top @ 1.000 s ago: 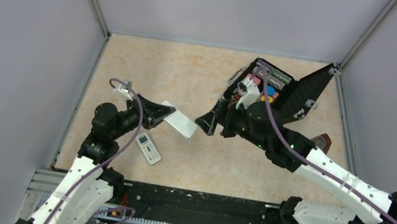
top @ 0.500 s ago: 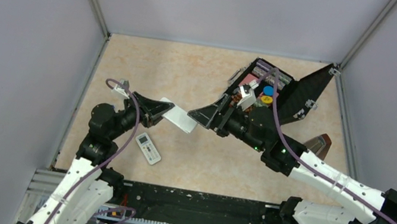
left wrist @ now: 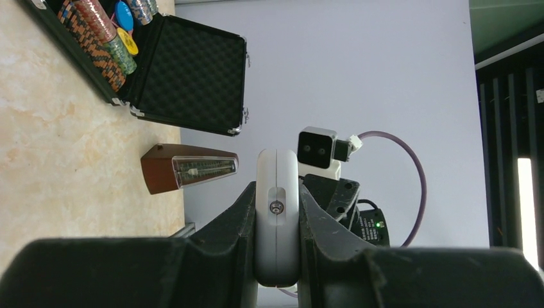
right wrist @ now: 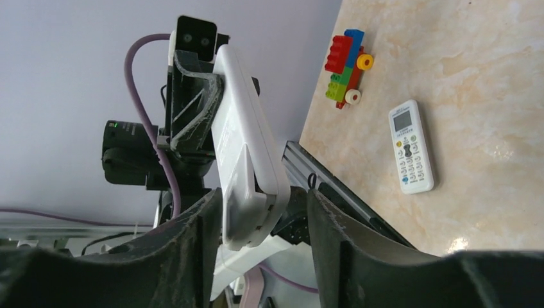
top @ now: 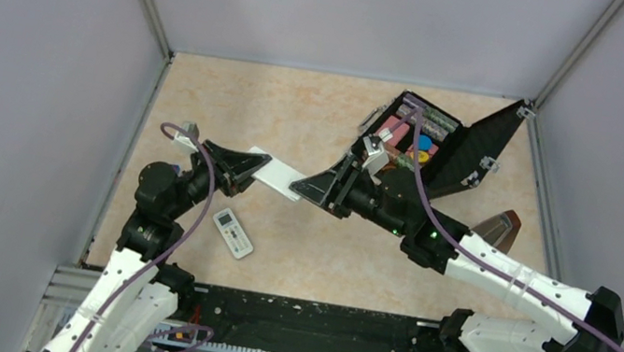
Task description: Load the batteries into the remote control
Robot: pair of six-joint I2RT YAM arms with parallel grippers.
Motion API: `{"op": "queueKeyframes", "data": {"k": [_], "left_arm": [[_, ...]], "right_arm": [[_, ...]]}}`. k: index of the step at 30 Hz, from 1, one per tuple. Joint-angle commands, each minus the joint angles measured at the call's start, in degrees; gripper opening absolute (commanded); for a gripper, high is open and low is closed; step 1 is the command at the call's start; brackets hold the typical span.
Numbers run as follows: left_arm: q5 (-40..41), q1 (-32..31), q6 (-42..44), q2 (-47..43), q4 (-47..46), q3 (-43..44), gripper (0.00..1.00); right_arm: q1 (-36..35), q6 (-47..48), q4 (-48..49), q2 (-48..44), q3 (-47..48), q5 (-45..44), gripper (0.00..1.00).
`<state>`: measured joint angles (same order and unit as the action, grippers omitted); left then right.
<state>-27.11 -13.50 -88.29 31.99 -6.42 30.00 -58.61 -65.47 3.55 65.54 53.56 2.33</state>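
Note:
The remote control (top: 275, 176) is held off the table, its plain white back showing. My left gripper (top: 245, 168) is shut on its left end; the left wrist view shows the remote's end (left wrist: 277, 218) clamped between both fingers. My right gripper (top: 311, 189) is open, its jaws straddling the remote's right end. In the right wrist view the remote (right wrist: 244, 144) lies against the left finger (right wrist: 192, 256), with a gap to the right finger, and its back cover looks slightly shifted at the end. No batteries are in view.
A second white remote with a small display (top: 233, 233) lies on the table below the held one, also in the right wrist view (right wrist: 411, 146). An open black case of chips (top: 445, 145) stands at back right, a brown metronome (top: 499, 226) beside it. Toy bricks (right wrist: 344, 67) lie at left.
My right gripper has moved slightly left and partly closed, and its jaws now straddle the remote's free end. My left gripper still holds the remote, shifted slightly.

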Motion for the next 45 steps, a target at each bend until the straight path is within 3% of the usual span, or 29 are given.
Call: {"op": "queueKeyframes", "data": {"k": [1,8,14,24,29,45], "left_arm": [[0.9,-0.1,-2.2,-1.1,-4.8,2.4,0.00],[1.4,-0.2,-2.8,-1.4,-5.0,2.6,0.00],[1.6,-0.2,-2.6,-1.2,-5.4,2.3,0.00],[1.9,-0.1,-0.3,-1.0,-4.8,2.5,0.00],[1.0,-0.2,-1.6,-0.6,-6.6,2.8,0.00],[-2.5,-0.3,-5.7,1.3,-12.9,2.6,0.00]], "right_arm": [[0.0,-0.7,2.2,-0.4,-0.5,0.8,0.46],[0.1,-1.3,2.6,-1.7,-1.3,0.2,0.37],[0.1,-1.4,2.5,-1.8,-1.4,0.3,0.21],[0.1,-0.9,-3.1,-0.5,0.4,1.0,0.20],[0.1,-0.7,-1.4,1.7,0.4,2.6,0.09],[0.0,-2.0,5.7,10.8,2.4,5.7,0.11]]}}
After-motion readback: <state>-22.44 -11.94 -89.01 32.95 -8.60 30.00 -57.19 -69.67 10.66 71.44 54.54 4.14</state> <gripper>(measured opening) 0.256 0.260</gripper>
